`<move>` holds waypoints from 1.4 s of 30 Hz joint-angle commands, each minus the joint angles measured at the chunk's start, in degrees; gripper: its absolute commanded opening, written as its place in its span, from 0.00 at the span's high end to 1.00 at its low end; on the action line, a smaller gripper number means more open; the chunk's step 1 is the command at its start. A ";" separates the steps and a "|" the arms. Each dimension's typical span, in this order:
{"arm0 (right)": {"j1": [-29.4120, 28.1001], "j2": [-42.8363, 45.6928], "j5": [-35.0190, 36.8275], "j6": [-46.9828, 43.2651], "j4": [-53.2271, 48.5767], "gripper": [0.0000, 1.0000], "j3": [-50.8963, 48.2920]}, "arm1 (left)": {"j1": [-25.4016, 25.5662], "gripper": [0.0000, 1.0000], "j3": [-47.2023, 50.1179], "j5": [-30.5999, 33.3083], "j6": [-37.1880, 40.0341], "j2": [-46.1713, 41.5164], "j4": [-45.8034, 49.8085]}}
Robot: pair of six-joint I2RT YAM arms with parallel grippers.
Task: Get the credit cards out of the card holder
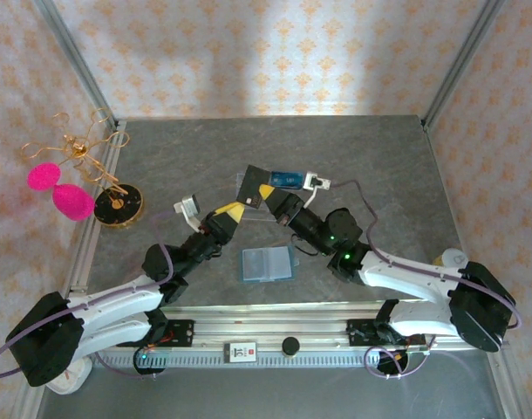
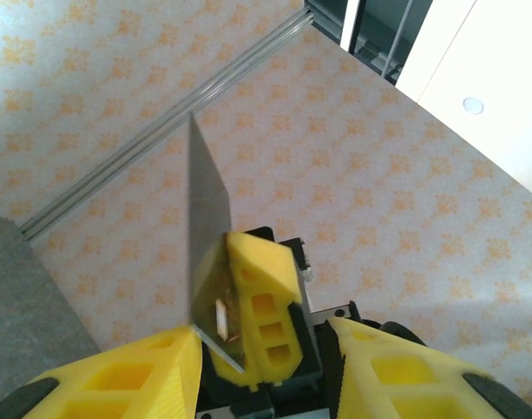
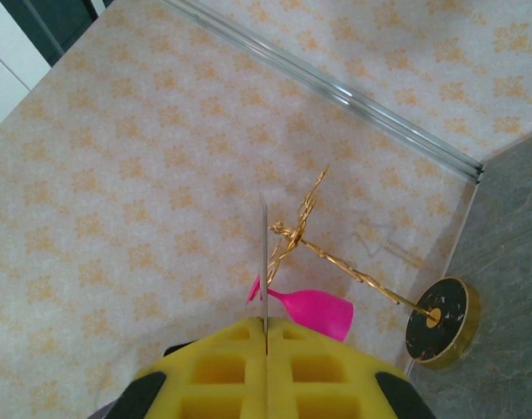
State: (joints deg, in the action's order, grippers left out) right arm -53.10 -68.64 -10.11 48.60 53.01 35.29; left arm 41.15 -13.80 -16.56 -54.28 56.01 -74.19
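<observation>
At the right wrist, right gripper clamps the credit card edge-on; spread left gripper sees its face.

A thin, dark credit card is pinched on edge between the right fingers and sticks straight out past their tips. Its lower corner sits in the gap of the spread left fingers, close against one. The card holder, teal-edged with pale lining up, lies flat on the surface, apart from both sets of fingers and nearer the arm bases.

One card holder, two credit cards, one gold stand, one pink goblet.
</observation>
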 commanded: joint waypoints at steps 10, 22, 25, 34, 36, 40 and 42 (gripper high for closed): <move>-0.78 -0.35 -5.17 -2.44 -3.28 1.00 2.12 | -0.28 0.79 -4.06 0.24 3.33 -1.29 5.35; 7.01 15.03 -7.80 -12.77 -35.77 0.79 1.60 | -3.04 1.00 -16.63 -6.10 18.03 -4.47 37.52; 12.98 22.99 -6.83 -15.09 -45.17 0.80 0.19 | -3.30 1.00 -23.72 -9.24 27.74 -1.86 51.86; 23.39 30.49 -12.00 -17.75 -53.51 0.84 -3.88 | -3.69 1.00 -44.51 -12.24 64.61 9.47 84.77; 25.29 30.50 -12.95 -17.92 -53.81 0.85 -4.27 | -4.68 1.00 -46.91 -14.17 70.51 11.45 86.89; 29.41 29.57 -15.88 -17.49 -53.84 0.86 -4.31 | -8.76 1.00 -51.17 -20.35 78.98 16.88 88.92; 31.17 28.63 -16.40 -17.72 -54.32 0.86 -3.70 | -10.74 1.00 -54.32 -23.14 82.53 20.90 91.29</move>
State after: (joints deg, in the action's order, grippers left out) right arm -23.70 -39.72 -23.70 32.08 -0.73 30.72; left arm 32.67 -64.07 -33.80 17.28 73.38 10.94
